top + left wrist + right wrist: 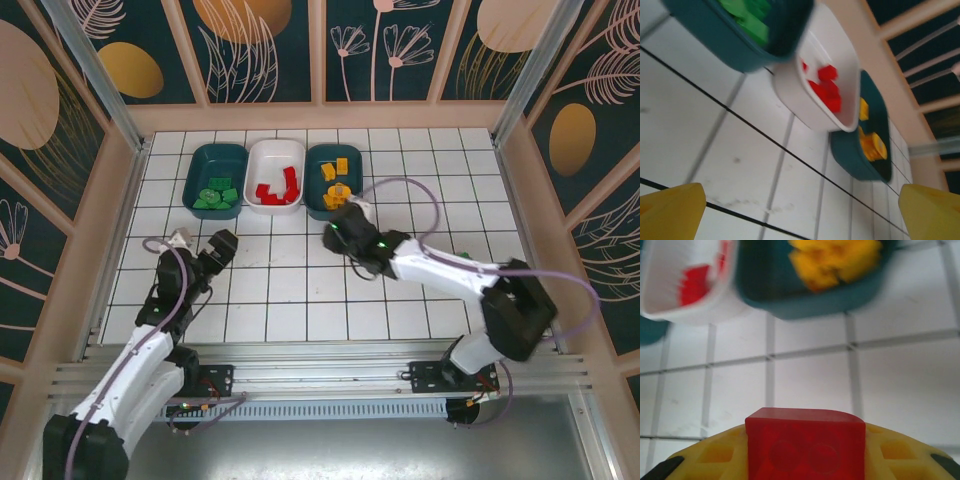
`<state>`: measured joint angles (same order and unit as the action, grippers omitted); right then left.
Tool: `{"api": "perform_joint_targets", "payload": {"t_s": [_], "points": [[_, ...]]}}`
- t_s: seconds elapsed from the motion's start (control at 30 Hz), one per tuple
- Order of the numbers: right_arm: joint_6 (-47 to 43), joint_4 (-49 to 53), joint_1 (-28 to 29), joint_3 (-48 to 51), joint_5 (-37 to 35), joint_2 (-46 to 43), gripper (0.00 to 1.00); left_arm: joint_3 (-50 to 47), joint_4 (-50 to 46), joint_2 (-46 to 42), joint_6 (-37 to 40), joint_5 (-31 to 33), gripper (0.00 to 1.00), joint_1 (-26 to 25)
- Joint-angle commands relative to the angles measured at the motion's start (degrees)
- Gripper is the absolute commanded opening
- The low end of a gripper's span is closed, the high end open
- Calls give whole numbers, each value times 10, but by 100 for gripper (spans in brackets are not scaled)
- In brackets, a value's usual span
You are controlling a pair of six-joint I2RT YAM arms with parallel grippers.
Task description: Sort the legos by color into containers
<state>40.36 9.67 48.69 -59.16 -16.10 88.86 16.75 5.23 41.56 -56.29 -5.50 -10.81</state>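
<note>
A red brick [805,442] sits clamped between the yellow fingers [900,460] of the right gripper [338,226], which hangs over the white tiled table [400,290] just in front of the right dark teal tub [312,195]. The brick hangs well clear of the tiles.

Along the far side of the table three tubs stand side by side, nearly touching. The left dark teal tub [195,165] holds the green legos [214,193], and the white tub [262,150] in the middle holds the red legos [275,190]. The right dark teal tub holds the yellow-orange legos [336,180], one of them ring-shaped.

The left gripper [222,243] hovers over bare tiles on the near side of the left dark teal tub, a little apart from it. Its wrist camera shows both fingertips [670,212] spread wide with nothing between them.
</note>
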Motion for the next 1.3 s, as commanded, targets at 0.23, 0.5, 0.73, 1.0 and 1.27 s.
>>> {"api": "perform_joint_targets", "payload": {"t_s": [0.23,0.5,0.73,1.0,1.27], "points": [[-119,-17,-15,-344,3,299,29,1,20,114,28,-182,98,49],[-131,57,-46,-490,37,369,62,26,-17,61,55,-198,98,49],[-147,40,-54,-411,10,248,67,22,18,73,55,-232,99,49],[-20,95,-80,-64,-136,-2,69,-36,115,67,12,-242,98,2],[115,161,-170,263,-145,-268,84,-66,251,156,-26,-170,99,-180]]}}
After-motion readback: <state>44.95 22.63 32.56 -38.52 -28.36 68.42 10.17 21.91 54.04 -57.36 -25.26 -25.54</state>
